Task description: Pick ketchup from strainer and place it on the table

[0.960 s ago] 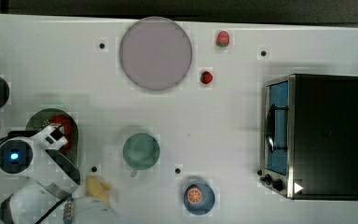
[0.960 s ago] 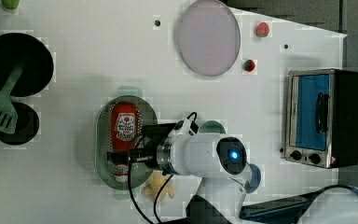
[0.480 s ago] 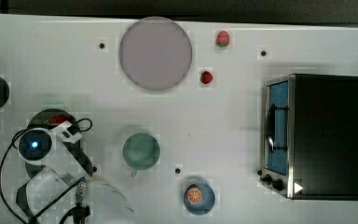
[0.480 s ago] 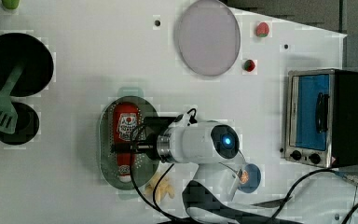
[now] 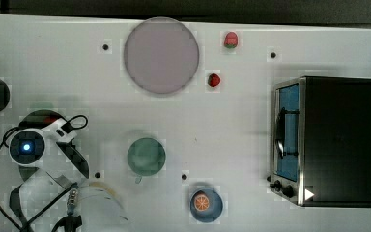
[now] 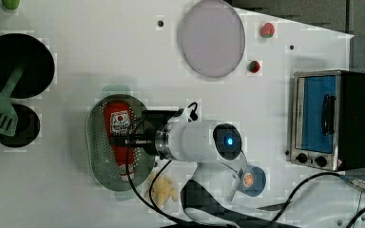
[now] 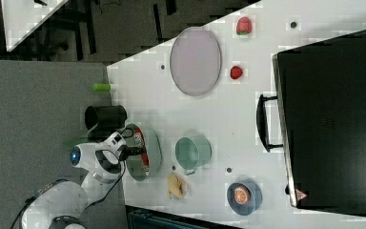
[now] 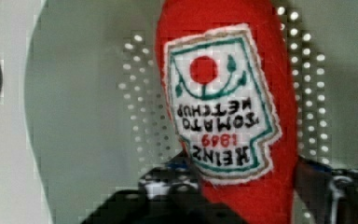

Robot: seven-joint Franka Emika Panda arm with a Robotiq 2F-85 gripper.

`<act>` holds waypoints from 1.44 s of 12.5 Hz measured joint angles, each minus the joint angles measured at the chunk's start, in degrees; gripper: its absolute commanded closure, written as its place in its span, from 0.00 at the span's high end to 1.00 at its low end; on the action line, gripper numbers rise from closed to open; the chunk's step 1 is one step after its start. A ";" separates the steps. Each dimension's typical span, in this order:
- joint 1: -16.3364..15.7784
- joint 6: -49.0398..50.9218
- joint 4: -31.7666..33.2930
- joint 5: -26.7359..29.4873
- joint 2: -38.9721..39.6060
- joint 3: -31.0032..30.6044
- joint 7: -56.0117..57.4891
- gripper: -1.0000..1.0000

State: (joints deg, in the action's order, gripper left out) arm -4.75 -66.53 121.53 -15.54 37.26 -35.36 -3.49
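The ketchup (image 6: 119,137) lay in the strainer (image 6: 97,142) at the left view's left. The tool (image 8: 247,186) straddled the bottle, fingers (image 8: 168,179) against its sides, gripping it.

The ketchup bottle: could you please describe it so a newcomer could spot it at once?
In the left view, find the white table, then the pale green strainer left of centre. The ketchup lies inside: red, white-labelled, longer than the small strawberries opposite.

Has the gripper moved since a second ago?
Yes. In the left view the gripper has slid toward the left view's top, staying over the ketchup.
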 measured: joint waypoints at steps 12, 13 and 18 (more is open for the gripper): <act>5.95 24.23 -1.34 15.33 -32.63 -1.43 -0.01 0.56; 7.02 25.26 -2.13 15.65 -34.18 -0.78 0.00 0.56; 9.53 30.19 -1.68 16.38 -35.22 10.21 0.25 0.56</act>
State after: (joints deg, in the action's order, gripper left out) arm 4.78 -36.34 119.85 0.84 2.05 -25.15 -3.25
